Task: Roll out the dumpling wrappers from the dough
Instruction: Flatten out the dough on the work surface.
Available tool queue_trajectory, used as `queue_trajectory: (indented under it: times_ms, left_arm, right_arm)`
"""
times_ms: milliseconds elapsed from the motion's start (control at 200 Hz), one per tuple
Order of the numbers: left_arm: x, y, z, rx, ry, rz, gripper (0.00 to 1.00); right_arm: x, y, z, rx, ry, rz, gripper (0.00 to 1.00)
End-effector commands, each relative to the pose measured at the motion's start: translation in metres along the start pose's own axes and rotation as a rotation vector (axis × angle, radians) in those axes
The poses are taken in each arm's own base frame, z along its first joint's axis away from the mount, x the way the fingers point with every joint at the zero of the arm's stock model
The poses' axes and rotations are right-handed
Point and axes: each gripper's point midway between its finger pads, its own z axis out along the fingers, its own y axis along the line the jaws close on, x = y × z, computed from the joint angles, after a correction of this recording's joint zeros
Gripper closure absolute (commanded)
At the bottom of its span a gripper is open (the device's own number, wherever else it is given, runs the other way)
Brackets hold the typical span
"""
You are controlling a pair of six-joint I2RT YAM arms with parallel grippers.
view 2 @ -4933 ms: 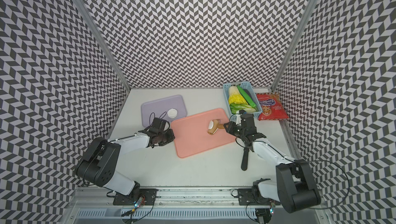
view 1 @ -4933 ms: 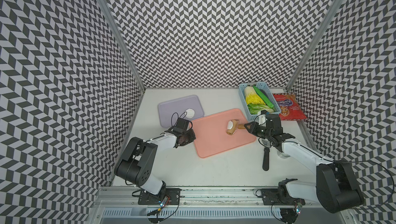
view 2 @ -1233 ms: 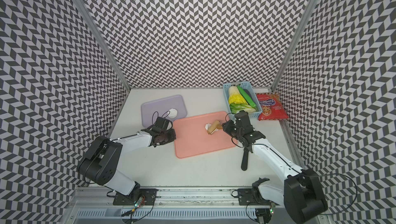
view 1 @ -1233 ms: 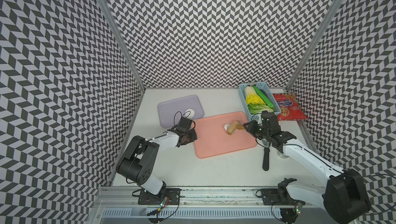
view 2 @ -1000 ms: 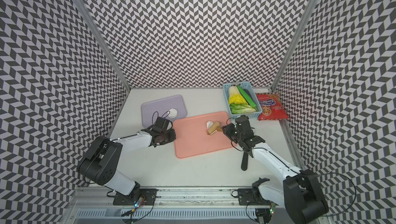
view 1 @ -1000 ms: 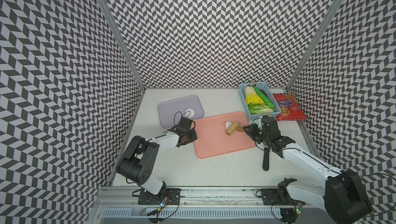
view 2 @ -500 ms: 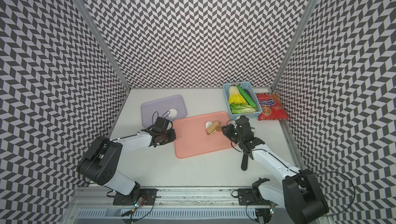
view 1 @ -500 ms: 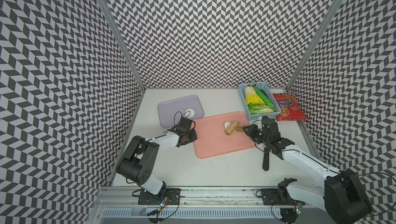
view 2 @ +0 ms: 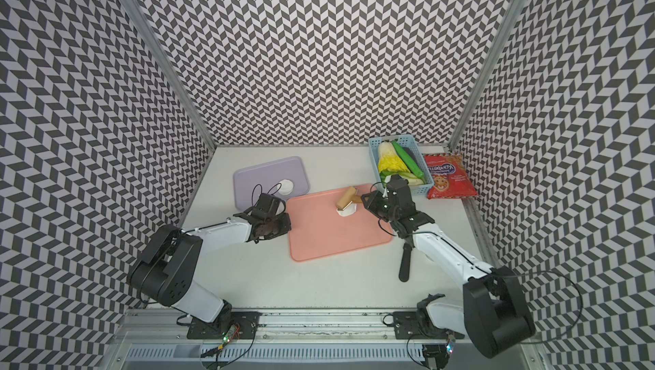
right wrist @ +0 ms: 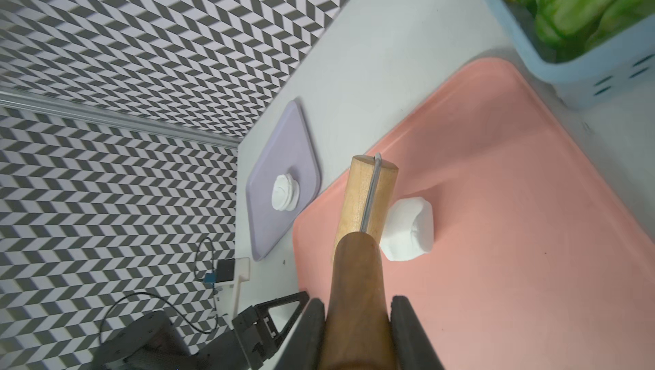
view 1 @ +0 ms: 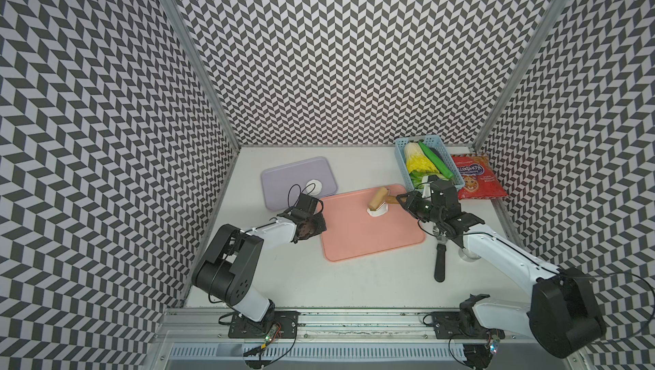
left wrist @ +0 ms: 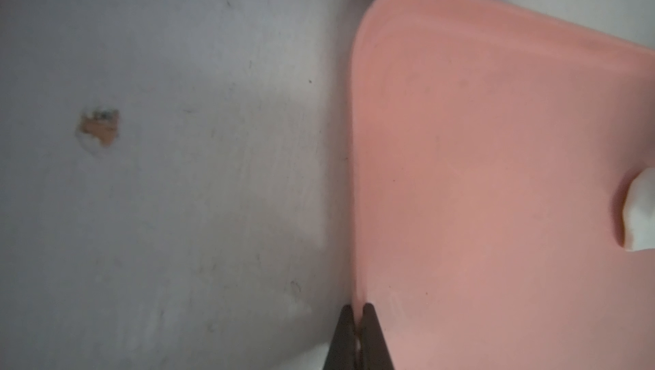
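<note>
Listing by view, we start with both top views.

**Top views.**
- The dough [view 1: 376, 211], a small white lump, lies on the pink board [view 1: 368, 237] near its far edge, a little right of the middle.
- The roller [view 1: 378, 199] has its wooden barrel at the lump's far side.
- The right gripper [view 1: 402, 200] is clamped on the roller's handle.
- The left gripper [view 1: 319, 229] sits at the board's left edge.
- The purple tray [view 2: 255, 180] holds a stack of wrappers [view 2: 285, 186] near its near right corner.
- The blue basket [view 2: 374, 162] holds vegetables only.

**Left wrist.**
- The jaws are all but closed, one tip on each side of the board's rim [left wrist: 354, 208], and we judge them to be pinching it.
- The dough [left wrist: 639, 216] shows only at the frame's edge.

**Right wrist.**
- The jaws are part open around the dark handle.
- The barrel [right wrist: 367, 198] lies alongside the dough [right wrist: 407, 230]. We cannot tell whether it is touching it or just over it.
- The wrappers [right wrist: 285, 193] are piled unevenly.
- Greens [right wrist: 574, 3] fill the basket.

**Handling, as we judge it.**
- The dough looks light, soft and tacky. It would dent under a pinch and is better pressed by the barrel than gripped.
- The wrappers look thin and limp and are likely to stick or tear, so they should be lifted at the rim.
</note>
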Motion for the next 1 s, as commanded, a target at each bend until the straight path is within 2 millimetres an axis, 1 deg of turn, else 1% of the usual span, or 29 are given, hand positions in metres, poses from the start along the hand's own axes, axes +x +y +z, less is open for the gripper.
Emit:
queue_trajectory:
  times_ms: [0,125,265,330,476,576,646,761,846,991]
  left_arm:
    - [0.062,0.053,0.012,-0.188,0.2,0.007,1.0]
    - [0.063,0.054,0.012,-0.189,0.2,0.005,1.0]
    - [0.063,0.054,0.012,-0.189,0.199,0.003,1.0]
    - [0.065,0.055,0.013,-0.189,0.201,0.002,1.0]
    - [0.066,0.056,0.012,-0.192,0.202,0.002,1.0]
    - [0.067,0.056,0.012,-0.195,0.206,0.0,1.0]
    - [0.067,0.057,0.012,-0.199,0.205,-0.003,1.0]
    - [0.068,0.059,0.011,-0.199,0.206,-0.015,1.0]
    - [0.069,0.06,0.011,-0.198,0.207,-0.022,1.0]
    - [0.068,0.061,0.011,-0.194,0.21,-0.031,1.0]
  right_arm:
    - [0.005,-0.002,0.006,-0.011,-0.017,-0.026,1.0]
    - [0.022,-0.032,0.019,0.075,0.03,-0.026,1.0]
    - [0.03,-0.067,0.021,0.188,0.023,-0.039,1.0]
    - [0.038,-0.081,0.023,0.228,0.04,-0.038,1.0]
    - [0.053,-0.104,0.03,0.272,0.074,-0.023,1.0]
    - [0.059,-0.112,0.032,0.289,0.09,-0.022,1.0]
    - [0.057,-0.114,0.027,0.307,0.082,-0.025,1.0]
    - [0.048,-0.12,0.009,0.315,0.04,-0.005,1.0]
    - [0.045,-0.134,-0.004,0.341,0.018,0.028,1.0]
    - [0.048,-0.157,-0.022,0.375,0.002,0.082,1.0]
